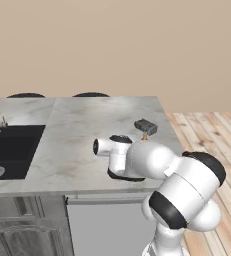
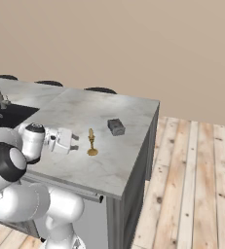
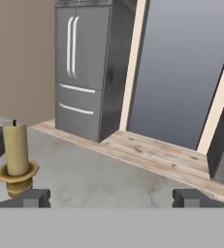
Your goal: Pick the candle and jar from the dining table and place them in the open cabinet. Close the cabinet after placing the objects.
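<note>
So the gripper (image 2: 75, 144) is low over the counter (image 2: 104, 165) near its front edge, jaws spread wide with nothing between them, aimed sideways toward the right end of the counter. Just past it stands the candle (image 2: 91, 142), upright, roughly mid-depth on the counter and closer to the right edge than to the sink (image 1: 9, 150). In the hand view the candle (image 3: 17, 160) sits off to the left, over the left fingertip rather than centered in the gap.

It's a slim pale stick in a brass-looking holder with a flared round base. Looks light and rigid, probably tippy because it's tall and narrow, and the metal finish may be slick. Best bet is likely pinching the stem or the cup low down, not the flared foot.

Further back toward the right far corner is a small dark grey boxy thing (image 2: 116, 127), apart from the candle. The counter top is pale veined marble, smooth and flat.
</note>
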Robot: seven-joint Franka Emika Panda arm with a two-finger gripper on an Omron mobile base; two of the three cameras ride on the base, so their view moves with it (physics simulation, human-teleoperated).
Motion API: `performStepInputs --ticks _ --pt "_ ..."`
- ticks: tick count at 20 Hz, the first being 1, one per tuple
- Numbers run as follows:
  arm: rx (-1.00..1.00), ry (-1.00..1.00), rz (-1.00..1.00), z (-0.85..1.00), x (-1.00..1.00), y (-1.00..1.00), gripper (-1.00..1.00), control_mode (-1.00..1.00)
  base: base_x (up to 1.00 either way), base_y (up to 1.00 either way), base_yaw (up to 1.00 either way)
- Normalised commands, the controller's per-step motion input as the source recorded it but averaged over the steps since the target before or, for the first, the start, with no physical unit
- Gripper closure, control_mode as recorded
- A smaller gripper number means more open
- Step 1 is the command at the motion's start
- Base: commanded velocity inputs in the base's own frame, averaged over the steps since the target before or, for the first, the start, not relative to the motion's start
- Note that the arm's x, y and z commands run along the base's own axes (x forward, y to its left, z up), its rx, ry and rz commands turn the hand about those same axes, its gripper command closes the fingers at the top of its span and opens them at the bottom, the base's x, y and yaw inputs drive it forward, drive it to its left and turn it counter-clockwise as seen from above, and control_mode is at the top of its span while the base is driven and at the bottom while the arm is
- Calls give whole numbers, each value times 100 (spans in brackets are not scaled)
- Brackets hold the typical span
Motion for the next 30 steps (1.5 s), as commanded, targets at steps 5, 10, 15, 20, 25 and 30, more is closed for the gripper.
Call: performStepInputs --ticks 5,10,15,20,25,30 --pt "0 0 0 -10 13 0 -100 -100 0 0 0" --pt "0 0 0 -9 14 0 -100 -100 0 0 0" --pt "0 0 0 -8 13 0 -100 -100 0 0 0" --pt "0 0 0 -7 11 0 -100 -100 0 0 0" --pt "0 0 0 -5 4 0 -100 -100 0 0 0" --pt "0 0 0 -4 3 -1 -100 -100 0 0 0"
